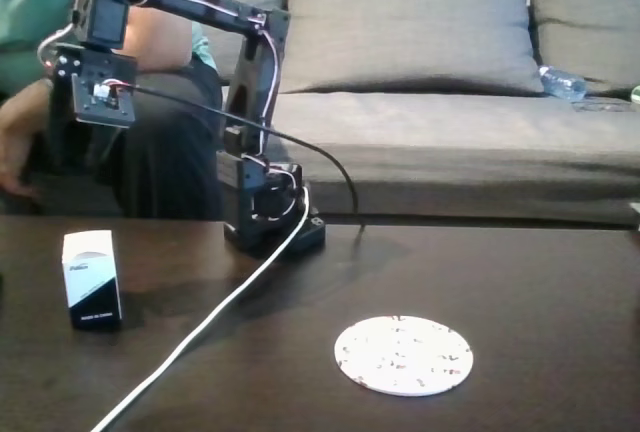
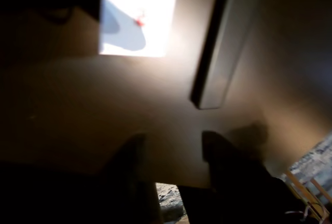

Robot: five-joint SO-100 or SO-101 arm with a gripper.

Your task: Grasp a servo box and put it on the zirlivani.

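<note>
Closest to the fixed camera, the speckled white zirlivani [image 1: 403, 354] is lying flat on the dark table [image 1: 540, 292], right of centre. Way over on the left, the servo box [image 1: 91, 278] is standing upright, well apart from the disc, with nothing touching it. White cable [image 1: 215, 312] is running diagonally between them from the arm's base [image 1: 272, 217]. That view is showing the black arm [image 1: 200, 7] raised high, its wrist end hanging up above the box, plus a grey sofa [image 1: 420, 82] and a seated person [image 1: 60, 72] behind.

Wrist view is giving something else: the gripper [image 2: 174, 154] is showing as two dark fingers [image 2: 129, 156] with a clear gap between them, spread and gripping nothing, over blurry brownish surfaces and a bright white patch [image 2: 137, 16].
</note>
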